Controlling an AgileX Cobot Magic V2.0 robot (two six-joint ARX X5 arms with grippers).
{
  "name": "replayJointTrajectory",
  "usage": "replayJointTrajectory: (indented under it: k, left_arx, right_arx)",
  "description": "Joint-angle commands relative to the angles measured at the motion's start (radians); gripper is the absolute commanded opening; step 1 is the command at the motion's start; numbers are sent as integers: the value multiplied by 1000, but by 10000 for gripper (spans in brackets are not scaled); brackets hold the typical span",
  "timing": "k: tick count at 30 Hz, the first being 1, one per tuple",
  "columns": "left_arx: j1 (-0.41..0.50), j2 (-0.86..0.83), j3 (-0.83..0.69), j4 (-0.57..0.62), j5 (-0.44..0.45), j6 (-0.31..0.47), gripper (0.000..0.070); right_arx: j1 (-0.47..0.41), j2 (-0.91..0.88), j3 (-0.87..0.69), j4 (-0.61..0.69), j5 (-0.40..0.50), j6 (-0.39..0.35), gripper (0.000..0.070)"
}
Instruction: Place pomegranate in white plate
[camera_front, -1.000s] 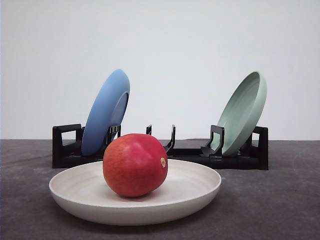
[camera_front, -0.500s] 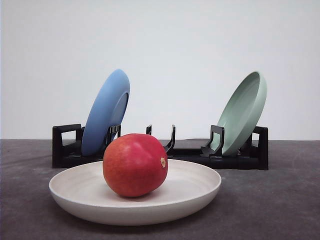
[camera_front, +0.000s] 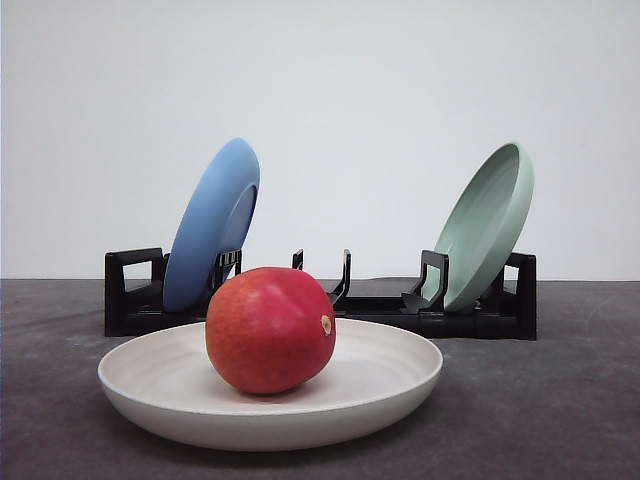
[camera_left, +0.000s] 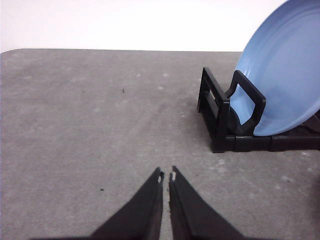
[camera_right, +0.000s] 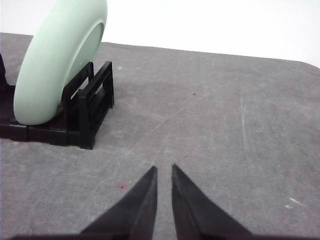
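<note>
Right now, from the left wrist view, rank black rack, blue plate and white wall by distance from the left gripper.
1. Black rack, end frame nearest the left gripper.
2. Blue plate, standing in that rack.
3. White wall, beyond the table edge.

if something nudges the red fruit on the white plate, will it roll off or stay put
The glossy red egg-shaped pomegranate would probably roll easily: it is rounded and smooth, resting on a small patch. The wide shallow off-white plate has a raised rim that would likely stop a gentle roll, though perhaps not a hard shove. Its shiny skin may also slip under a glancing push.
</note>
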Motion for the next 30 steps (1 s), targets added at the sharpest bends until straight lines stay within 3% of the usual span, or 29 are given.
replayJointTrajectory:
  k: [1, 30]
  left_arx:
    - [1, -1, -9, 15, 1, -1, 0]
    - [1, -1, -9, 15, 1, -1, 0]
  right_arx:
    - [0, -1, -5, 11, 0, 3, 49]
    - [0, -1, -5, 11, 0, 3, 48]
